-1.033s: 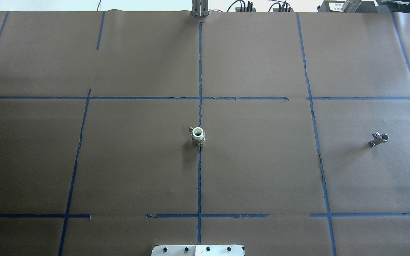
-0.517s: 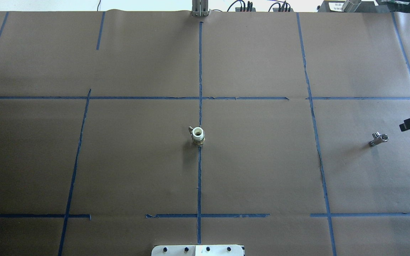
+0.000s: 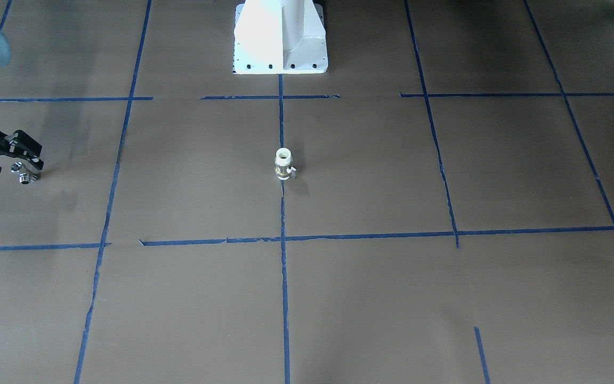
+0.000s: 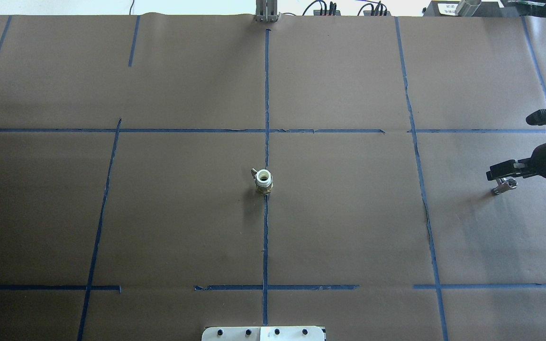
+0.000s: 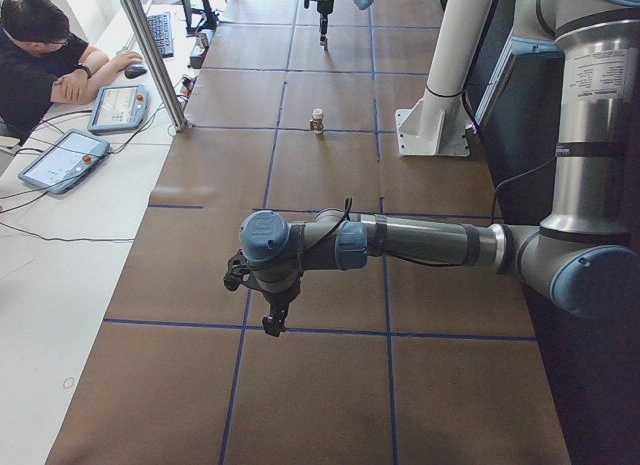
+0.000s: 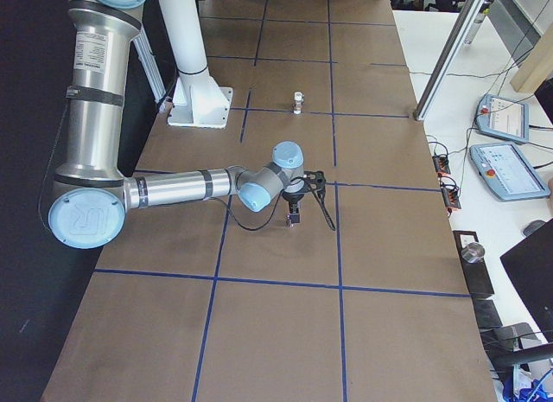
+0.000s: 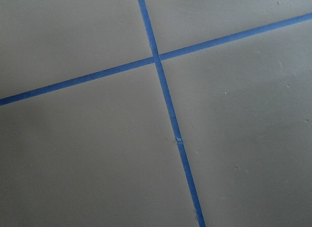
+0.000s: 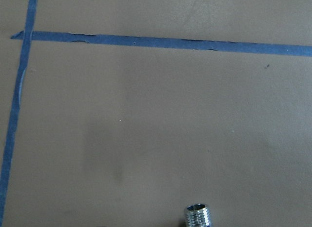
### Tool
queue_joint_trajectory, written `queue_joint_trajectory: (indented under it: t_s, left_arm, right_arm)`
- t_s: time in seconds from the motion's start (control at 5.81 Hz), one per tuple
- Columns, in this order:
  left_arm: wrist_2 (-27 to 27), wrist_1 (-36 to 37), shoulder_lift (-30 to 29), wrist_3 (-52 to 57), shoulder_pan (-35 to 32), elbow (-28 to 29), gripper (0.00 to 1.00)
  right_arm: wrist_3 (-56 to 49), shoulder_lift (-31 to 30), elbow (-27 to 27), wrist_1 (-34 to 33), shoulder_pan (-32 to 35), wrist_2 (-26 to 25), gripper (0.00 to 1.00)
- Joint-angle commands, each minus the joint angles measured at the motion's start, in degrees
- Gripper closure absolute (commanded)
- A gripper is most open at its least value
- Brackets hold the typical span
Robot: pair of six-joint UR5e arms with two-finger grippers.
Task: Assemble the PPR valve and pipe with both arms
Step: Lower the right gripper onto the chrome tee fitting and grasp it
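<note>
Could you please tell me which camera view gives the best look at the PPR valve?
The overhead exterior view: the PPR valve stands upright, its open white collar, brass body and side tab clear. The front-facing view shows it similarly but smaller; both side views show only a tiny distant shape; neither wrist view shows it.

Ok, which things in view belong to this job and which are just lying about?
Job: white-collared brass PPR valve; small chrome T-shaped pipe; right arm's black hand, open over the pipe; left arm's black hand.
Lying about: white pedestal base; blue tape lines; grey tablets on the side desk.
</note>
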Motion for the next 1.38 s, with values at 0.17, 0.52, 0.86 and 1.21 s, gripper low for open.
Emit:
queue_joint_trajectory:
  t_s: [0.17,0.52,0.86,1.21]
  left_arm:
    - [0.0,0.0,0.0,-1.5,0.0,-0.2,0.00]
    - [0.0,-0.1,0.0,-1.6,0.0,-0.1,0.00]
    - [-1.7,0.0,0.0,-1.6,0.0,-0.1,0.00]
    - [-2.5,0.0,0.0,-1.7,0.0,-0.1,0.00]
  right_arm:
    - [-0.3,-0.5,-1.6,0.0,-0.7,-0.6,0.01]
    - [-0.3,-0.5,-1.9,0.0,-0.8,-0.6,0.03]
    - [-0.3,-0.6,-1.9,-0.1,-0.8,-0.3,0.63]
    - [-0.4,-1.2,-1.8,0.0,-1.0,-0.5,0.97]
